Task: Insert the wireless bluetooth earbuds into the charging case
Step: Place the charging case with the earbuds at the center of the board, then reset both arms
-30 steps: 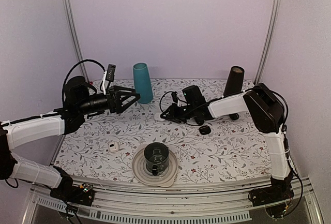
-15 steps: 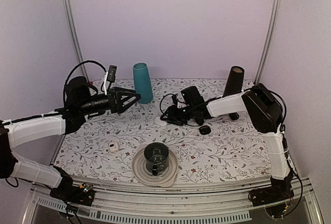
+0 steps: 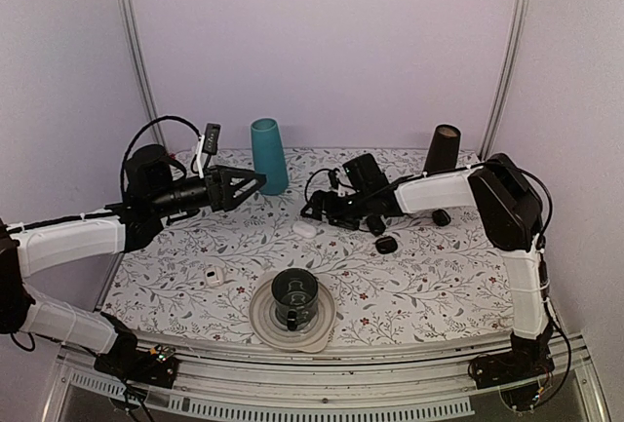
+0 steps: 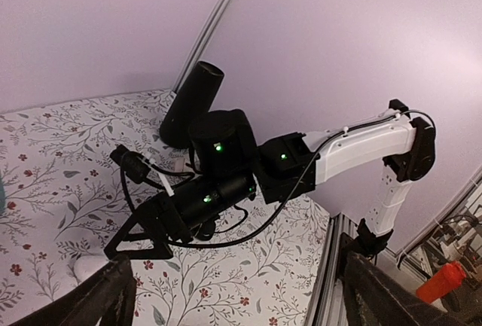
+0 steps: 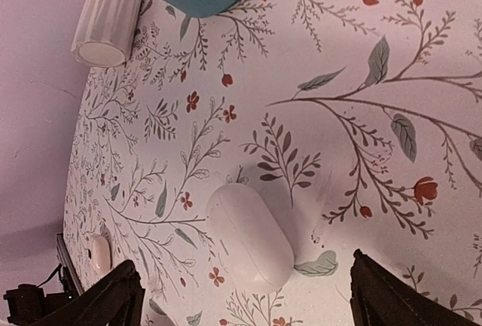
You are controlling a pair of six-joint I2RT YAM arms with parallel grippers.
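Note:
The charging case is a glossy white pebble with its lid shut, lying flat on the flowered table. My right gripper hovers over it, open, with a dark fingertip on each side and neither touching. From above, the case lies just in front of the right gripper. My left gripper hangs open and empty above the table's left half, pointing toward the right arm. A tiny white piece with a dark mark lies front left; I cannot tell if it is an earbud.
A teal cup stands at the back, a black cylinder at the back right. Small black oval objects lie near the right arm. A dark mug sits on a plate at the front centre.
The right gripper has opened and let go of the case, which now rests on the table. That gripper has pulled back slightly. The left arm has barely moved.

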